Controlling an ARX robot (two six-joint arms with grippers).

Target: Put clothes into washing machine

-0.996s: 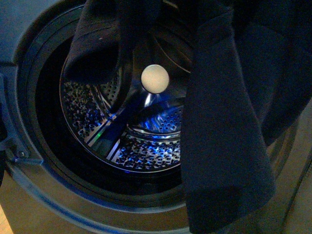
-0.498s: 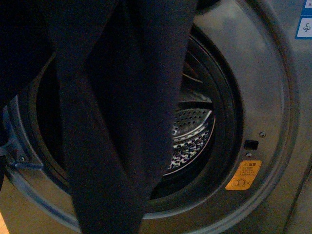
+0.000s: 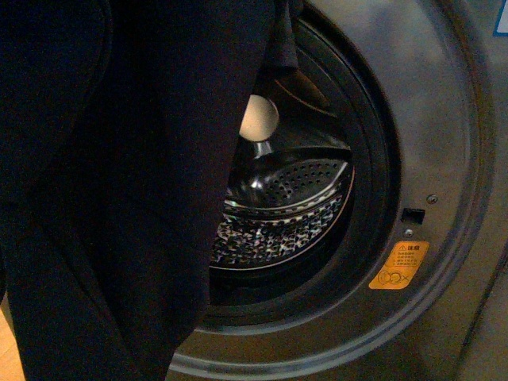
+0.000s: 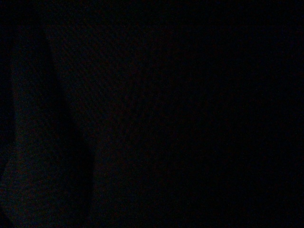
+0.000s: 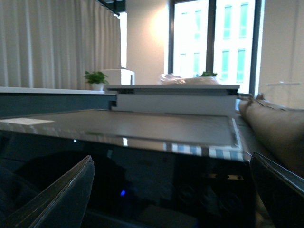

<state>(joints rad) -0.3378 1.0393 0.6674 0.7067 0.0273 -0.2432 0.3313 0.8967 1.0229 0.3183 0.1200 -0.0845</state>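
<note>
The clothes [image 3: 119, 198], a dark navy-black garment, hang close before the front camera and cover the left half of the view and the left part of the porthole. The washing machine [image 3: 444, 119] is dark grey, with a black-rimmed porthole, a shiny perforated steel drum [image 3: 286, 206], a cream centre disc [image 3: 259, 117] and an orange warning sticker [image 3: 398, 265]. The left wrist view is dark. No gripper shows in the front view. In the right wrist view my right gripper [image 5: 173, 190] is open and empty, its fingers [image 5: 61, 194] wide apart, level with the machine's top [image 5: 142, 124].
A black latch hole [image 3: 412, 215] sits right of the porthole above the sticker. In the right wrist view a white box [image 5: 175, 102] lies on the machine's top, with curtains, a plant [image 5: 96, 78] and bright windows behind, and a beige roll [image 5: 275, 128] at the right.
The hanging clothes have shifted from the right side of the front view to the left side, uncovering the right part of the drum and the sticker.
</note>
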